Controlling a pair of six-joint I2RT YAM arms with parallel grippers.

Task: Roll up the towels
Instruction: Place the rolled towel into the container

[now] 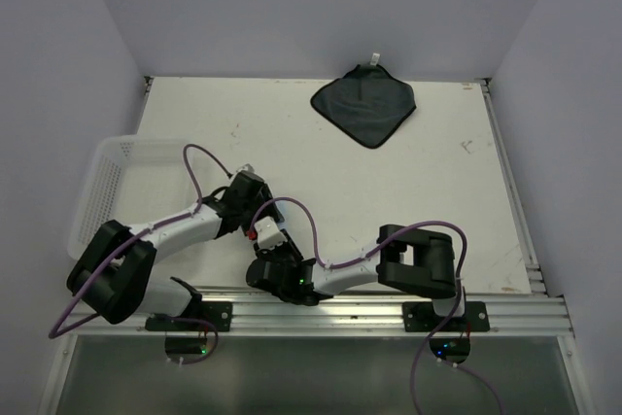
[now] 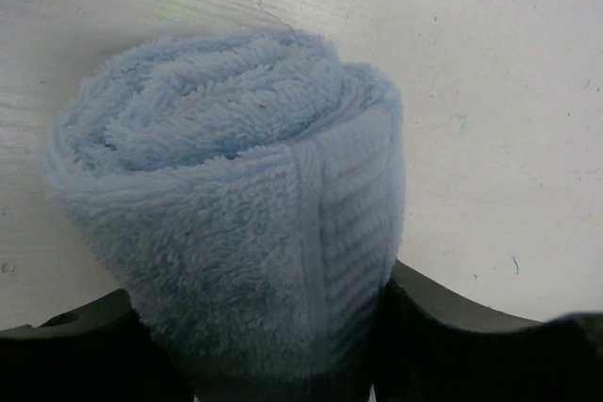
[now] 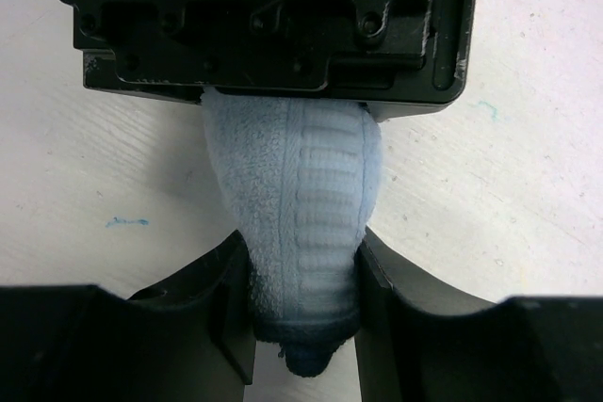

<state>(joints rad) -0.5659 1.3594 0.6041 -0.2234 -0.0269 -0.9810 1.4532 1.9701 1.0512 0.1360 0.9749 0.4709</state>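
Observation:
The light blue towel (image 2: 226, 195) is wound into a thick roll on the white table (image 2: 490, 91), and its spiral end faces the left wrist view. My left gripper (image 2: 254, 355) has both fingers against the sides of the roll, closing on it. From the opposite side my right gripper (image 3: 303, 317) is shut on the roll's narrower ribbed end (image 3: 301, 204), facing the left gripper's black body (image 3: 264, 25). In the top view the two grippers (image 1: 270, 240) (image 1: 277, 264) meet near the front edge and hide the roll. The dark grey towel (image 1: 364, 104) lies flat at the far edge, its white tag pointing away.
A white mesh basket (image 1: 102, 191) stands at the table's left edge, beside the left arm. An aluminium rail (image 1: 389, 313) runs along the near edge under both arm bases. Walls close in the table at the back and on both sides.

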